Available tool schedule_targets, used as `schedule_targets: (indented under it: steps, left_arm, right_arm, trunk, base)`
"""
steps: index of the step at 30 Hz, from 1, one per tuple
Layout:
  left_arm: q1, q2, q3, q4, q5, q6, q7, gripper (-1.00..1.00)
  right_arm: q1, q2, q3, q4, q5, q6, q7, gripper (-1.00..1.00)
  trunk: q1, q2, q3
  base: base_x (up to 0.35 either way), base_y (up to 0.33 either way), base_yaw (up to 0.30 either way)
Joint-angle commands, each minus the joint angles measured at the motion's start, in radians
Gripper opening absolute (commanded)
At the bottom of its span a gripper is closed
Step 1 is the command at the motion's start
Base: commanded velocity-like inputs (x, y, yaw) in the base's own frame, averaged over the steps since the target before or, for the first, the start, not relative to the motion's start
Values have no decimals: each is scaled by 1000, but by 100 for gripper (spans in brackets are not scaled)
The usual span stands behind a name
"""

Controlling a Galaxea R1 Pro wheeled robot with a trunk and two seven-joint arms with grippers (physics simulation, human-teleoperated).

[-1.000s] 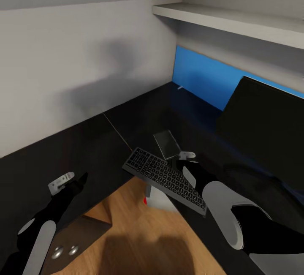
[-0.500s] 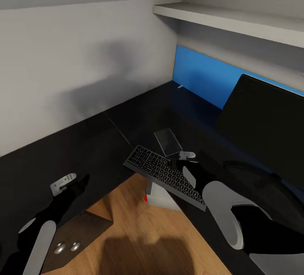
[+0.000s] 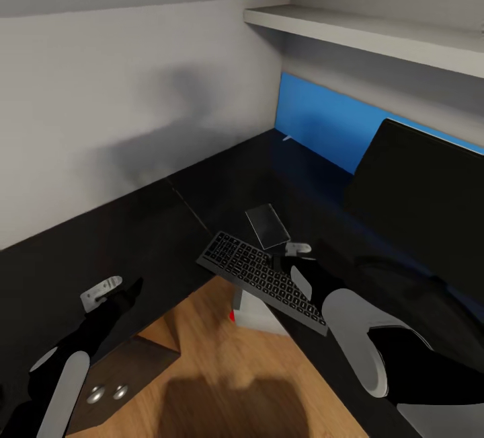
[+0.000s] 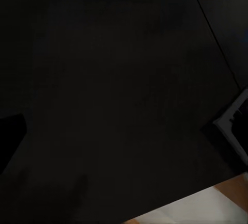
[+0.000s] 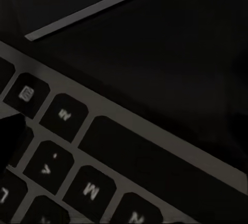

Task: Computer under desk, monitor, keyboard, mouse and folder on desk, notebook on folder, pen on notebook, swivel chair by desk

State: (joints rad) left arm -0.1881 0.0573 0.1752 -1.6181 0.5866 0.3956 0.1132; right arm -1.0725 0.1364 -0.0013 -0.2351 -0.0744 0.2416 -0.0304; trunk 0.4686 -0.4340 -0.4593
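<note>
The black keyboard (image 3: 262,281) lies slanted along the desk's (image 3: 168,223) inner edge, part of its near long side jutting over the floor. My right gripper (image 3: 294,258) sits at its far long edge, by the middle. In the right wrist view the keys (image 5: 67,146) are very close. One fingertip (image 5: 10,136) lies wide at the side with nothing pinched, so the gripper looks open. The black monitor (image 3: 423,196) stands on the desk to the right. The light grey computer (image 3: 254,313) with its red dot sits under the desk. My left gripper (image 3: 114,288) hovers open over bare desk (image 4: 113,90).
A small grey flat plate (image 3: 267,226) lies on the desk just beyond the keyboard. The blue back panel (image 3: 323,122) and a white shelf (image 3: 376,34) bound the far side. A drawer unit (image 3: 114,377) with round knobs stands below my left arm beside wooden floor (image 3: 242,384).
The keyboard's near end has edged slightly further onto the desk, and the view has shifted a little. Both arms have hardly moved.
</note>
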Motion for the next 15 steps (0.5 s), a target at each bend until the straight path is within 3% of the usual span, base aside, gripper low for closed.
schedule_targets:
  steps: [1,8,15]
  left_arm:
    - [-1,0,0,-2,11,5,8,100]
    - [-1,0,0,-1,10,5,9,100]
    - [-1,0,0,0,10,6,11,100]
  right_arm:
    - [0,0,-5,31,-15,8,-4,100]
    - [0,0,-5,29,-15,8,-4,100]
    - [0,0,-5,30,-13,-80,-6,100]
  trunk:
    - [-3,6,2]
    - [-19,34,14]
    - [-19,34,14]
  base:
    - [0,0,0]
    - [0,0,0]
    - [0,0,0]
